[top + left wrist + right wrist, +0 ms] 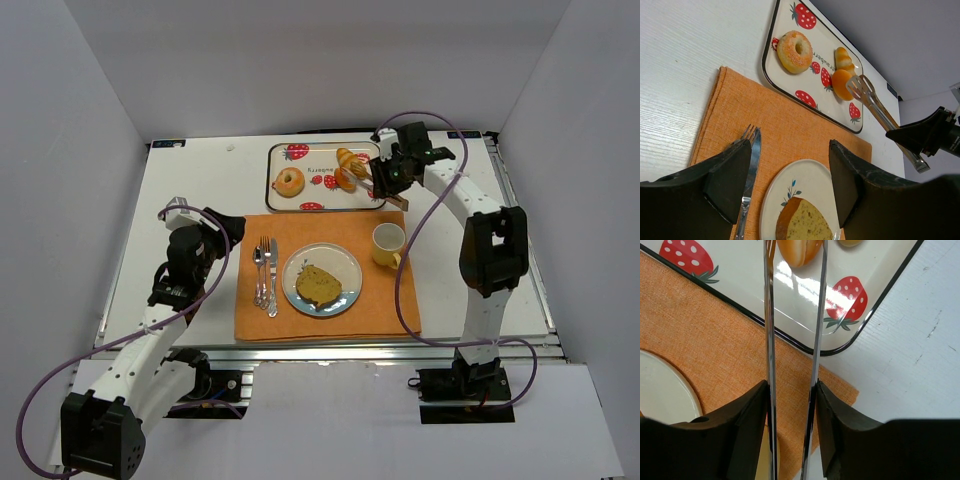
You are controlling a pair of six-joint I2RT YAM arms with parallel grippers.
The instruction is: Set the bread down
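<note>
My right gripper [390,175] is shut on a pair of metal tongs [378,183], one finger pressed on each arm [769,340]. The tong tips reach over the strawberry tray [320,160] and flank a round bun [799,251] that rests on it; the tips themselves are cut off in the right wrist view. Beside the bun [842,84] lie a long roll [843,58] and a sugared bagel [794,51]. A slice of bread [318,286] sits on the white plate [345,258]. My left gripper [790,180] hangs open and empty over the bare table, just left of the placemat's back left corner.
An orange placemat [400,310] carries the plate, a fork and knife [265,275] to its left, and a yellow cup [388,244] to its right. The tray stands just behind the mat. White walls enclose the table on three sides.
</note>
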